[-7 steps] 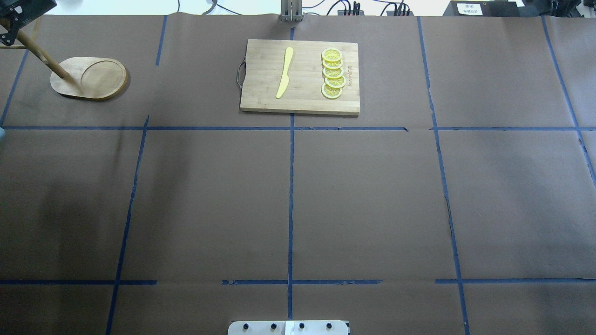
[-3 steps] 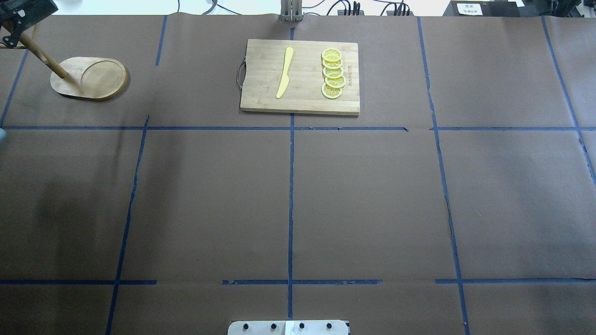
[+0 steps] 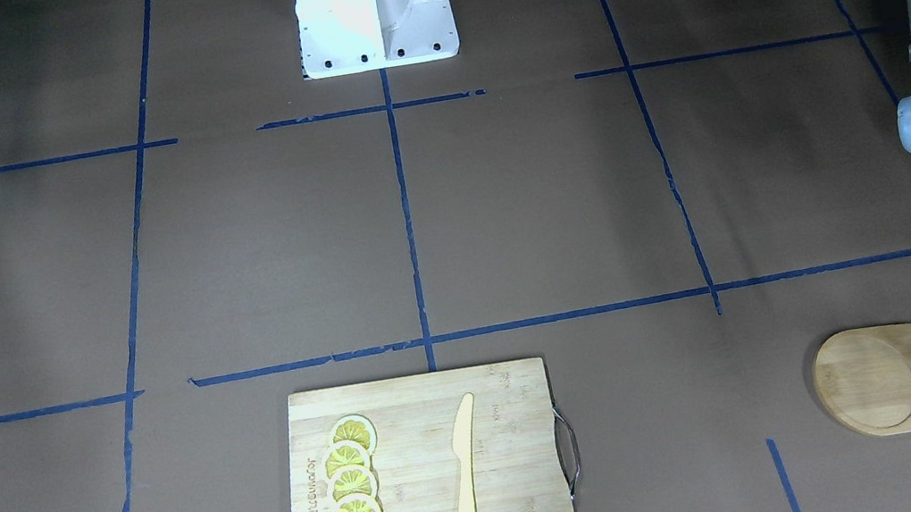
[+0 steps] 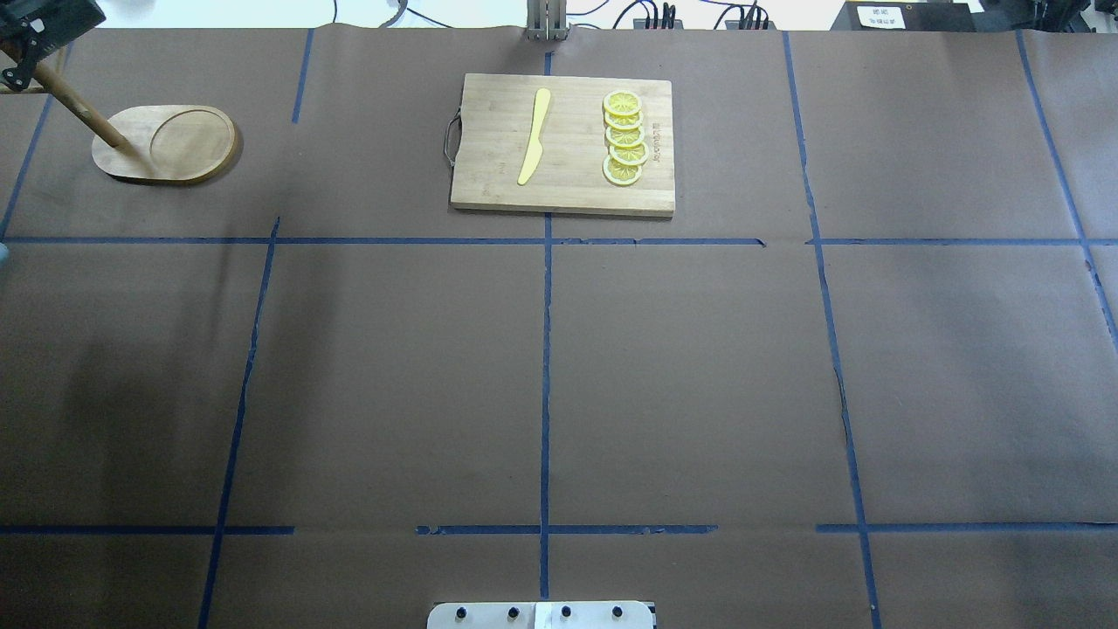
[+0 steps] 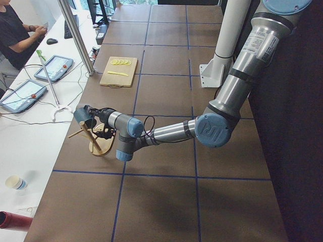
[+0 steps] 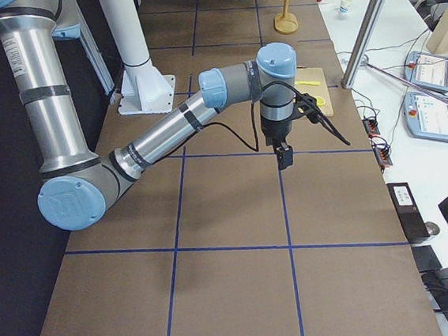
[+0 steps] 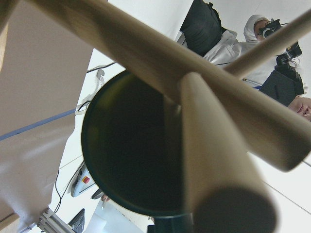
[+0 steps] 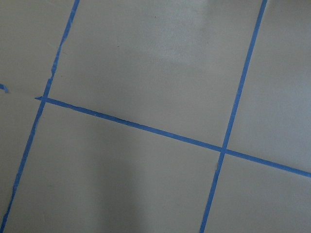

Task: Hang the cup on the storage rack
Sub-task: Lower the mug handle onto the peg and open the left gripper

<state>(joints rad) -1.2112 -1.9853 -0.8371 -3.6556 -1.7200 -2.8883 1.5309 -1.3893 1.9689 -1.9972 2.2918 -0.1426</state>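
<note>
The storage rack (image 4: pixel 175 144) stands at the far left of the table, its post leaning toward the corner; it also shows in the front-facing view (image 3: pixel 890 381) and the left view (image 5: pixel 101 144). My left gripper (image 5: pixel 94 117) holds the dark grey-blue cup (image 5: pixel 82 117) against the top of the rack's post. In the left wrist view the cup (image 7: pixel 131 150) fills the middle, with the rack's pegs (image 7: pixel 218 160) crossing right in front of it. The fingers are hidden. My right gripper (image 6: pixel 284 158) hangs over bare table and shows only in the right side view, so I cannot tell its state.
A bamboo cutting board (image 4: pixel 489 183) lies at the far middle with a yellow knife (image 4: pixel 534 137) and several lemon slices (image 4: pixel 624 140). The robot's white base (image 3: pixel 373 6) is at the near edge. Operators sit past the table's far edge.
My left gripper has come down a little, and the rack's base has shifted slightly toward the far-left corner. The right arm is out of the overhead view throughout.
</note>
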